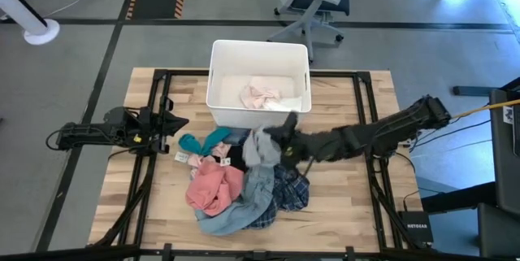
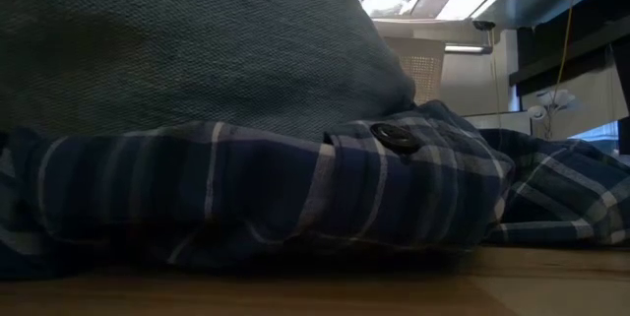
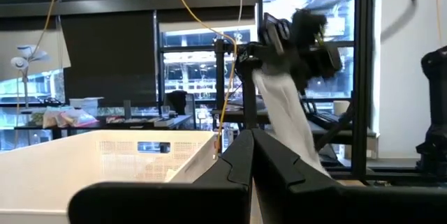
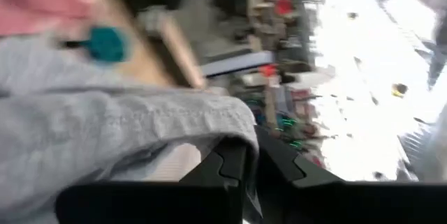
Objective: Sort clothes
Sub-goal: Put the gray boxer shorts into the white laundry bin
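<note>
1. We see the right gripper (image 1: 280,143) with its jaws clamped on a grey garment (image 1: 258,147), pinched at an edge so the cloth hangs down in a long fold; the left wrist view shows it dangling clear of the pile. We judge that an edge grip like this lets one piece come away from the heap without dragging its neighbours.

2. The left gripper (image 1: 177,123) waits near the bench's left edge, jaws pressed together on nothing, pointed toward the white bin (image 1: 217,70). We take it that it is parked out of the way of the working arm.

3. The rest of the clothes lie heaped just in front of the bin: a salmon pink piece (image 1: 213,188), a teal one (image 1: 203,141), the light-blue denim shirt (image 1: 244,212) and the navy plaid shirt (image 1: 288,192), overlapping one another. A pale pink garment (image 1: 260,94) already lies inside the bin, so we judge the sorting to be partly done.

4. The bench (image 1: 341,204) is light wood in a dark frame. Around it is grey floor with taped lines, an office chair (image 1: 313,1) beyond the bin, and bright windows in the left wrist view.
</note>
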Robot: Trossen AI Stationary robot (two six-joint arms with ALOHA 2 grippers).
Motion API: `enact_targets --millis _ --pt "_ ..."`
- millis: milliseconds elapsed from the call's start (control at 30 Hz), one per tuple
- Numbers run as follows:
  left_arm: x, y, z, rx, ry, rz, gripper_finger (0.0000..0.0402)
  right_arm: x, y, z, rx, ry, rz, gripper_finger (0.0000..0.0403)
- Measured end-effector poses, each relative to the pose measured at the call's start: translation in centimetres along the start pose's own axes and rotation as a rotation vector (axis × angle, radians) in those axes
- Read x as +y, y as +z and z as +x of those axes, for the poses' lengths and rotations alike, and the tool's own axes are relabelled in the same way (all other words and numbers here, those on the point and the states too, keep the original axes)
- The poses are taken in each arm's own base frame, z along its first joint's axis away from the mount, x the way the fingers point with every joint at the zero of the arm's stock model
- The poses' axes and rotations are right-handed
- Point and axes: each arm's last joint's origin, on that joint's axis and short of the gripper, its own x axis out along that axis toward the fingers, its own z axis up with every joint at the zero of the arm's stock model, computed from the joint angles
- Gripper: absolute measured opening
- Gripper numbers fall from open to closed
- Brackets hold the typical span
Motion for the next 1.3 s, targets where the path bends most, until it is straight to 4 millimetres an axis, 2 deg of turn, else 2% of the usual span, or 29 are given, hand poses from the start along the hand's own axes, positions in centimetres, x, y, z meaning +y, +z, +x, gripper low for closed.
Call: enact_targets --millis 133,333,600,767,900,1000,1133,1300 --pt "0.0 0.0 0.0 0.0 0.0 0.0 0.0 -3.3 -1.5 -0.9 0.004 -0.129 0.019 0.0023" --pt "0.0 0.0 0.0 0.0 0.0 -0.003 0.0 -7.7 -4.6 -0.8 0.07 -0.354 0.067 0.0018" --pt "0.0 0.0 0.0 0.0 0.0 0.0 0.0 -10.0 -9.9 1.4 0.25 -0.439 0.073 0.004" --pt "0.0 -0.1 0.0 0.011 -0.001 0.003 0.0 -10.3 -12.4 2.3 0.331 -0.437 0.154 0.0041" --pt "0.0 -0.1 0.0 0.011 -0.001 0.001 0.0 -9.4 -14.0 2.8 0.379 -0.323 0.169 0.0051" --pt "0.0 -0.3 0.0 0.026 -0.001 -0.001 0.0 -8.1 -14.7 3.1 0.395 -0.195 0.205 0.0082" --pt "0.0 -0.3 0.0 0.034 -0.003 -0.028 0.0 -6.4 -15.3 3.0 0.434 -0.02 0.221 0.0143" --pt "-0.3 -0.2 0.0 0.021 -0.085 -0.044 0.0 -4.5 -15.6 2.4 0.51 0.146 0.216 0.0205"
